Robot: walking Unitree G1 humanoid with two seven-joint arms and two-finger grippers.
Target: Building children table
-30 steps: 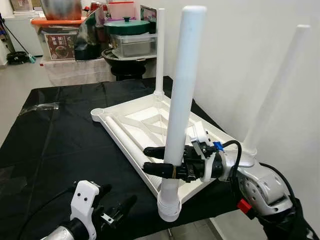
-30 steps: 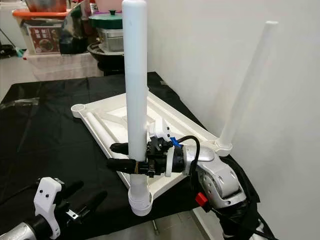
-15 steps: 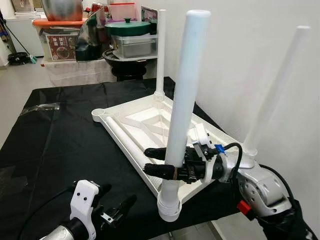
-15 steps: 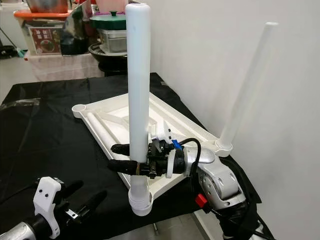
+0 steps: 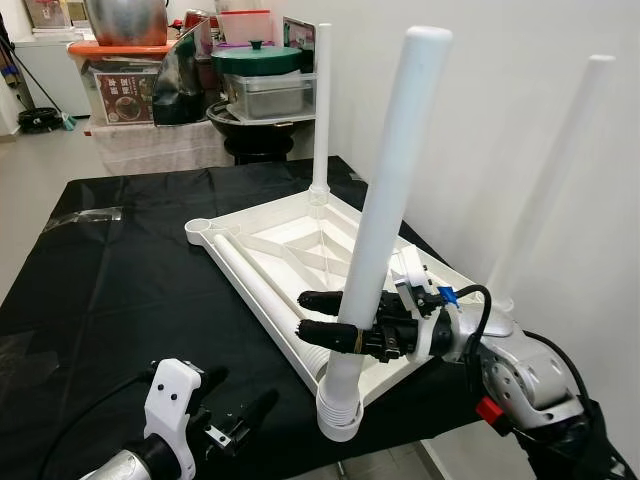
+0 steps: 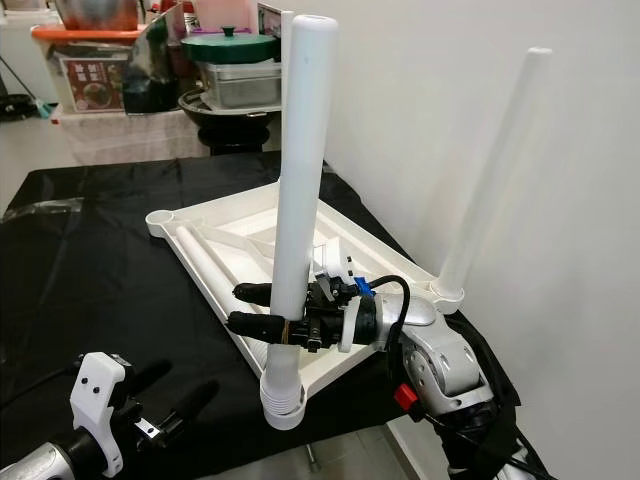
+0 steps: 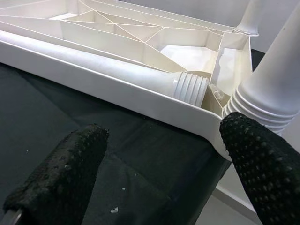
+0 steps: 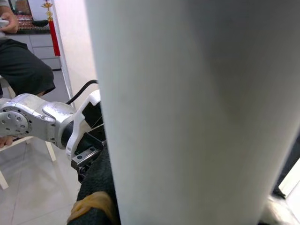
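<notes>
My right gripper [image 5: 322, 318] is clamped on the near table leg [image 5: 385, 215], fingers either side of its lower shaft. The leg tilts away from me toward the wall, its ribbed foot just below my fingers in the near corner socket of the upturned white tabletop [image 5: 262, 228]. That corner hangs at the edge of the black cloth [image 5: 130, 270], with bare floor straight beneath it. Beyond the gripper, two more legs stand in the far corners; a loose leg [image 7: 117, 72] lies in the tabletop's trough beside my grip. My left gripper [image 7: 159, 173] hovers low, short of the tabletop's near rim, fingers spread apart and holding nothing; open cloth lies to its left. The wall closes in tight past my right arm. Behind the table, a boxed carton [image 5: 122, 92] carries a label I can't read.
</notes>
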